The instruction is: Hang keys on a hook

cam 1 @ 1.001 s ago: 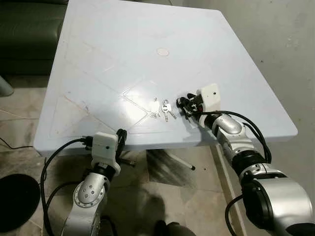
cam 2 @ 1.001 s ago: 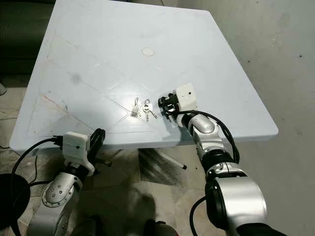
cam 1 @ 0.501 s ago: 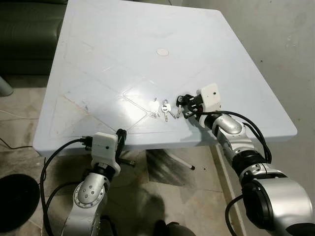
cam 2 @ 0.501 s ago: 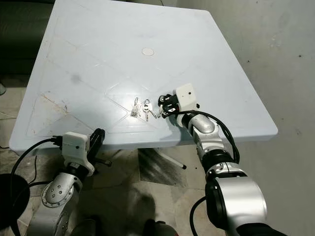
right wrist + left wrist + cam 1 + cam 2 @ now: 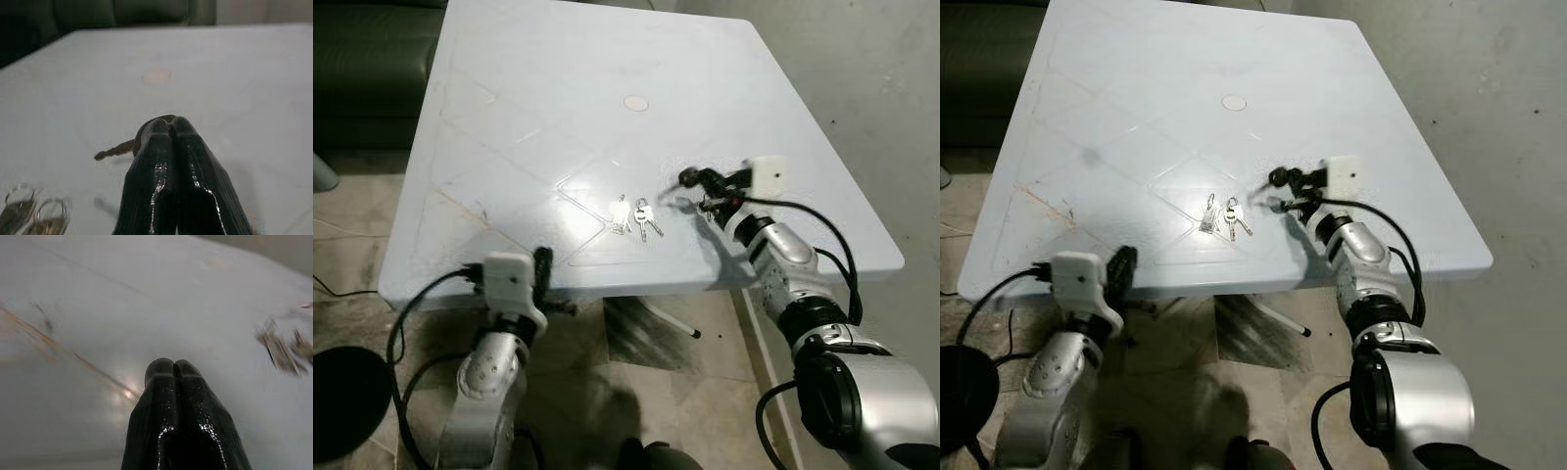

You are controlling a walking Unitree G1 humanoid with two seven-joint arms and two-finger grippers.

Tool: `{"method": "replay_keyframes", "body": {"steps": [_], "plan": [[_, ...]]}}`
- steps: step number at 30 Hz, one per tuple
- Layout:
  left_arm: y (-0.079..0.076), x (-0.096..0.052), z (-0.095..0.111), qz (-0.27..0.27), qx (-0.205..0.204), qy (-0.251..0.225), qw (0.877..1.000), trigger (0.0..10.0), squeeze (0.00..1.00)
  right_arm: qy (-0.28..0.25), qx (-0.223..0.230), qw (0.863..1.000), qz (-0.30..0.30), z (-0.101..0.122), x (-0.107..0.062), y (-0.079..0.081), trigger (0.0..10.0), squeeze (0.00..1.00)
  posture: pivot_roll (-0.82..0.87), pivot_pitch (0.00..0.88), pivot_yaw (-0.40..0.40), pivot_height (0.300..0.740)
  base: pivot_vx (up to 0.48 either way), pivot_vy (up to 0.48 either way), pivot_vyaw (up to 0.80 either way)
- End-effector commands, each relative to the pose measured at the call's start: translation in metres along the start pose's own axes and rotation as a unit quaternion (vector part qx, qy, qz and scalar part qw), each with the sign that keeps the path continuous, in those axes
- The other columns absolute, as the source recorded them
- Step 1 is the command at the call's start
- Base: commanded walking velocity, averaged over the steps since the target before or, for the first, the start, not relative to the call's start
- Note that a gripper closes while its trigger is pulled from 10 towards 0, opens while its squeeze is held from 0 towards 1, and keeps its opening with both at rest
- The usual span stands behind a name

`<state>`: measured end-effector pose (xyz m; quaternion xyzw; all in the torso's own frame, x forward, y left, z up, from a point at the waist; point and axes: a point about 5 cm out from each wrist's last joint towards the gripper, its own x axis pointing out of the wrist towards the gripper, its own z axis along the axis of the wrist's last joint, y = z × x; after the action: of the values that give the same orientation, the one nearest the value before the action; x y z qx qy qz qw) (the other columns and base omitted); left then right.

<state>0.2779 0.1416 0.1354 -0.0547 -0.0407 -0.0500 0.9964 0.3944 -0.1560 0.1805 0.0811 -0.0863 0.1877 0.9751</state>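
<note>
Counter [image 5: 558, 88]: white, square. We see no hook. Left gripper [image 5: 542, 266] idles at the near edge, fingers closed, empty. Right gripper [image 5: 1278, 180], fingers closed on one key [image 5: 113, 150], hovers near the right edge. Remaining keys [image 5: 1222, 216] lie mid-counter, toward the near edge. Step in hand, we judge: pick-up done; next needs locating a hook.

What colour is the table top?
Pale bluish white table top, seen best in the left eye view.
</note>
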Motion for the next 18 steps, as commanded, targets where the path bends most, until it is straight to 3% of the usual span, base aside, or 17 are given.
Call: {"method": "replay_keyframes", "body": {"steps": [1, 7, 15, 16, 17, 18], "plan": [[0.001, 0.003, -0.002, 0.013, -0.017, 0.007, 1.0, 10.0, 0.0, -0.016, 0.004, 1.0, -0.016, -0.002, -0.007, -0.006, 0.0, 0.0, 0.14, 0.184, -0.147, 0.74, 0.0, 0.0, 0.0], [-0.001, 0.02, 0.013, 0.001, -0.015, -0.017, 1.0, 10.0, 0.0, -0.046, -0.021, 0.998, -0.028, -0.005, -0.026, -0.008, 0.0, 0.0, 0.11, 0.149, -0.131, 0.74, 0.0, 0.0, 0.0], [0.009, 0.028, 0.011, -0.002, -0.014, -0.014, 1.0, 10.0, 0.0, -0.057, -0.049, 0.995, -0.068, -0.01, -0.053, -0.01, 0.1, 0.0, 0.07, 0.111, -0.106, 0.74, 0.0, 0.0, 0.0], [0.011, 0.029, 0.011, 0.004, -0.016, -0.01, 1.0, 10.0, 0.0, -0.054, -0.055, 0.994, -0.075, -0.011, -0.056, -0.011, 7.6, 0.0, 0.06, 0.103, -0.1, 0.74, 0.0, 0.0, 0.0], [0.014, 0.032, 0.01, 0.011, -0.019, -0.006, 1.0, 10.0, 0.0, -0.048, -0.062, 0.993, -0.088, -0.012, -0.06, -0.012, 10.0, 0.0, 0.05, 0.096, -0.095, 0.74, 0.0, 0.0, 0.0], [0.015, 0.033, 0.01, 0.012, -0.02, -0.004, 1.0, 10.0, 0.0, -0.046, -0.062, 0.993, -0.093, -0.013, -0.061, -0.013, 10.0, 0.0, 0.05, 0.094, -0.093, 0.74, 0.0, 0.0, 0.0]]}}
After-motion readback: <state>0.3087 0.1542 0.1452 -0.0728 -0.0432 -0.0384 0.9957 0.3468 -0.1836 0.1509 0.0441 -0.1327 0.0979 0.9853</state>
